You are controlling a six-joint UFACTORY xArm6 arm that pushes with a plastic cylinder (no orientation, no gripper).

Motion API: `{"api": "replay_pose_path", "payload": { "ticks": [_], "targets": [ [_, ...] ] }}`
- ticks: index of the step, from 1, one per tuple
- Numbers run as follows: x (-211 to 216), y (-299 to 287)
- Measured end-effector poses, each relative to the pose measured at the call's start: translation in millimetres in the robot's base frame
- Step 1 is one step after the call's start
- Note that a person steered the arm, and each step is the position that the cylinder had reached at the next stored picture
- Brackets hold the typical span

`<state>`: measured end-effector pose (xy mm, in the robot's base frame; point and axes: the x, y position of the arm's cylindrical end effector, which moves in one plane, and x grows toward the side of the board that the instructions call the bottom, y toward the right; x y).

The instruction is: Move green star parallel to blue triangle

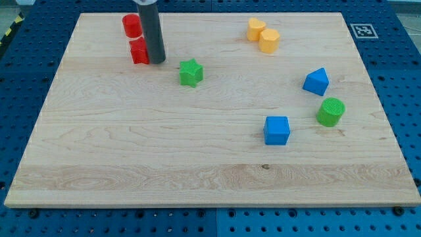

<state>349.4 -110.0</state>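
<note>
Nearest the view's bottom, a wooden board [131, 191] is lying on a blue pegboard table [408, 79], and its front strip is showing only bare grain. Going up from there, a blue cube [277, 130] is sitting in the lower right part of the frame. Just up and to its right, a green cylinder [331, 111] is standing near the board's right edge. Above that and slightly left, the blue triangle [316, 81] is resting close beside the cylinder, the two apart but near.

Around the middle of the frame, left of centre, the green star [191, 72] is lying flat on the wood, well apart from the blue triangle and a little higher in the frame than it.

Further up and to the left, my tip [156, 61] is pressing down on the board just beside a red block [139, 51], seemingly touching its right side, though the rod is covering that edge and the block's shape is hard to make out. The tip is standing to the left of the green star, near it but with bare wood between them. The rod carries no claw, so there is nothing opening or closing to report.

At the view's top left, a red cylinder [131, 26] is standing just above the red block. At the top, right of centre, two orange blocks are sitting touching: one [256, 29] on the left and a rounder one [270, 41] on the right. A small printed marker [362, 30] is lying at the upper right corner.
</note>
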Motion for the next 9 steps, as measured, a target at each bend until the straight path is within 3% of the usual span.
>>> {"api": "replay_pose_path", "payload": {
  "ticks": [1,2,6,9],
  "targets": [
    [-5.3,-25.8],
    [-40.9,-36.4],
    [2.4,-2.3],
    [31.3,65.7]
  ]
}}
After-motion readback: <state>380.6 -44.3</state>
